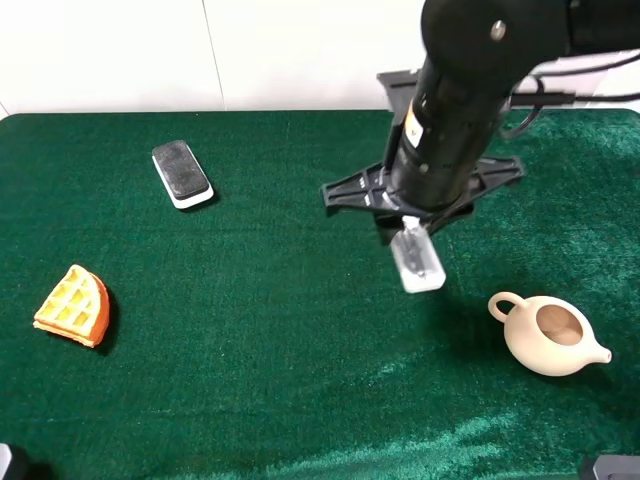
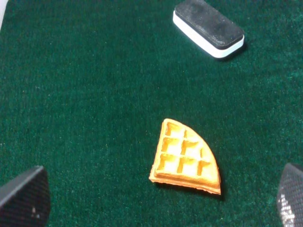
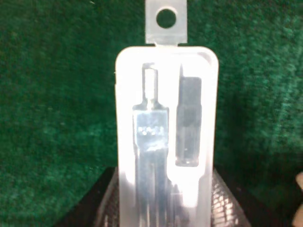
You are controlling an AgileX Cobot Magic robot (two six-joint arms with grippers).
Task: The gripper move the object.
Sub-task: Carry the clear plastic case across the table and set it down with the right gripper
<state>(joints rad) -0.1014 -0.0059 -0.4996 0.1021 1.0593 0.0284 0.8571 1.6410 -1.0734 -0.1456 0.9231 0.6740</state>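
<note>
The left claw [image 2: 158,198] is released, its two black fingertips [image 2: 23,198] spread wide above the green desk [image 2: 71,94]. Just ahead of it, in line with the gap between those tips, lies a wedge of waffle [image 2: 186,158]. Farther out from the claw, a black-topped white slab [image 2: 208,27] lies flat on the desk. Both are well to the left of the right claw [image 1: 405,232], which reaches down from a bulky black arm [image 1: 455,90] and is clenched on the white cassette [image 1: 418,264]. The cassette sticks out beyond the claw's tips, gripped at one end from both sides, with its holed tab [image 3: 165,19] at the end away from the jaws. It is held clear of the desk. To the right of this claw and nearer the camera stands a beige teapot [image 1: 550,338], apart from the cassette.
</note>
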